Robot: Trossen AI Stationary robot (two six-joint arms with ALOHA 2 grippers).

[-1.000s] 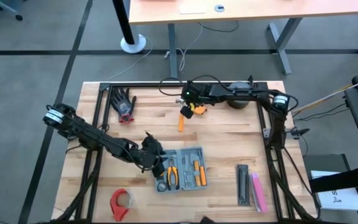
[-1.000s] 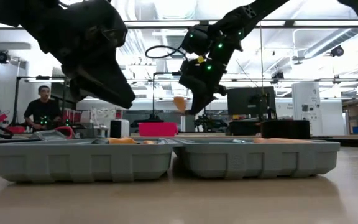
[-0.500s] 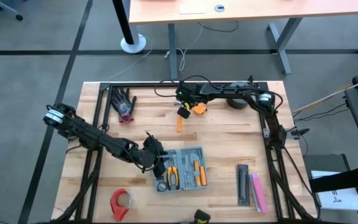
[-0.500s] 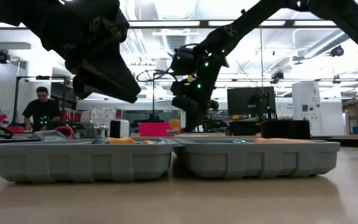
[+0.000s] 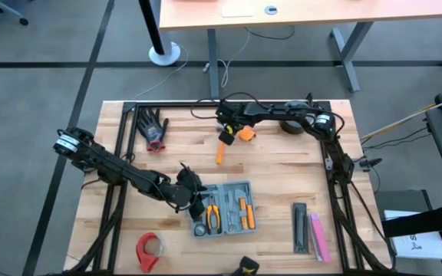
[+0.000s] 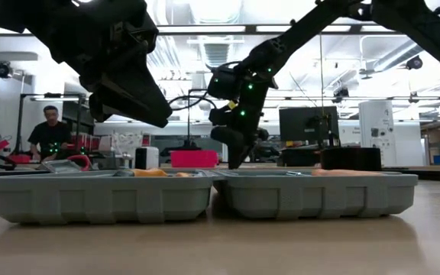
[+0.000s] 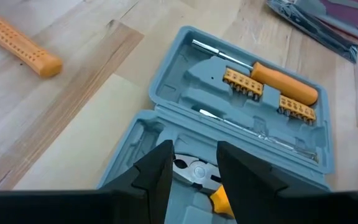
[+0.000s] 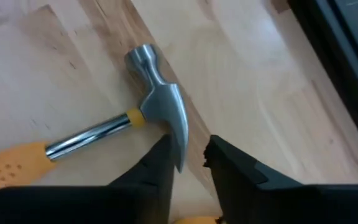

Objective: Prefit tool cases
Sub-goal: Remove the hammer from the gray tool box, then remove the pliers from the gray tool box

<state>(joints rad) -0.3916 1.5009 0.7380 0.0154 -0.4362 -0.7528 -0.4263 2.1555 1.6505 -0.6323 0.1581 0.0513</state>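
The blue-grey tool case [image 5: 225,207] lies open near the table's front middle. Its grey tray holds pliers [image 7: 191,170], an orange-handled screwdriver [image 7: 283,83] and bit rows. My left gripper [image 5: 192,198] hangs open above the case's left half [image 7: 135,149], clear of it in the low view [image 6: 156,114]. A hammer [image 5: 221,150] with an orange handle lies on the wood at the far middle, its steel head [image 8: 157,102] toward the far edge. My right gripper [image 8: 190,165] points steeply down at that head with a gap between its fingers. My right gripper comes from above at the hammer's head end. The claw's tip [image 8: 180,154] lies right beside one finger [image 8: 160,171], and wood shows between the fingers. I cannot tell whether the finger touches the claw. The hammer lies flat on the table.
Black gloves [image 5: 153,127] lie at the far left and a red tape roll [image 5: 148,250] at the near left. Black and pink bars [image 5: 310,231] sit at the near right. A small orange object [image 5: 245,134] is beside my right gripper. A person [image 6: 52,131] sits in the room behind.
My right gripper has sunk toward the table at the far middle and drifted a little toward the left edge. The hammer's orange handle end, which hung clear above the table in the low view, has gone down out of sight behind the case.
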